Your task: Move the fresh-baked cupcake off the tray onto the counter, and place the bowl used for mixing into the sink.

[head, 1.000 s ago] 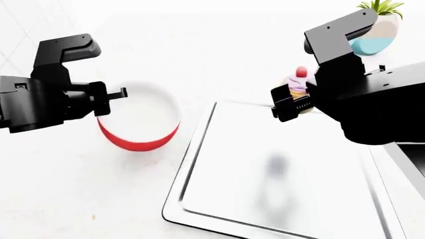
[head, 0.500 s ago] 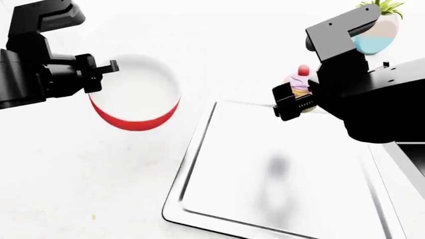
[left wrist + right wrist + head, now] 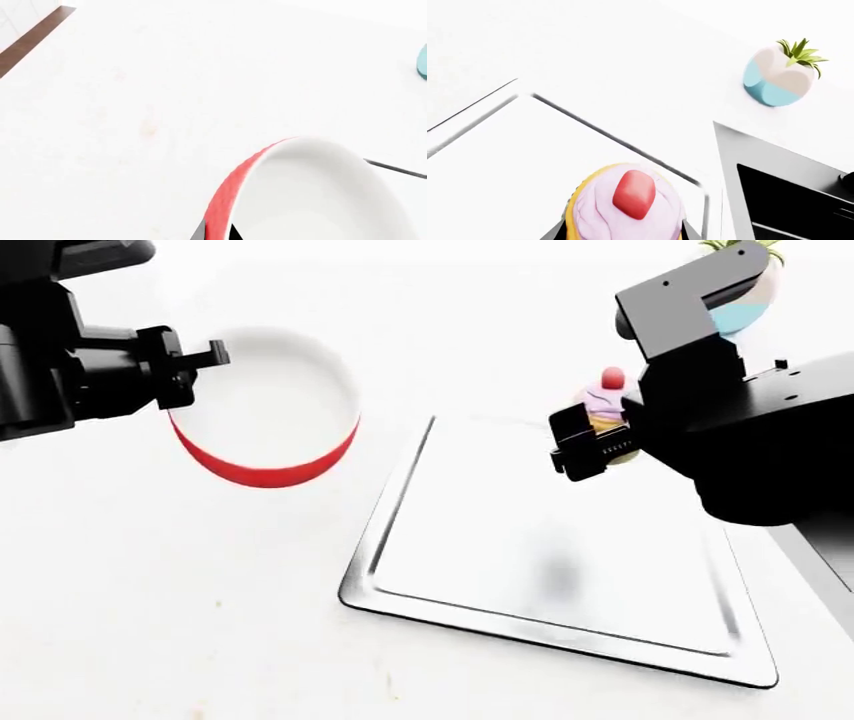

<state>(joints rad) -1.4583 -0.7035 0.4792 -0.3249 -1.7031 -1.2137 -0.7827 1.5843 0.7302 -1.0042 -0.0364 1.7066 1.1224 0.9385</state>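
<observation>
The red bowl, white inside, hangs tilted above the white counter left of the tray. My left gripper is shut on its rim. In the left wrist view the two fingertips pinch the bowl wall, with the left gripper at the frame edge. My right gripper is shut on the cupcake, held above the far right part of the silver tray. The right wrist view shows the cupcake between the fingers of the right gripper, over the tray's corner. The black sink lies beyond.
A white-and-teal vase with a green plant stands on the counter behind the sink; the right arm half hides the vase in the head view. A grey strip, the sink's rim, shows at the right edge.
My left arm has carried the bowl up off the counter and away from me. The head view has tilted, showing the tray's whole near edge. The cupcake stays in the right gripper.
</observation>
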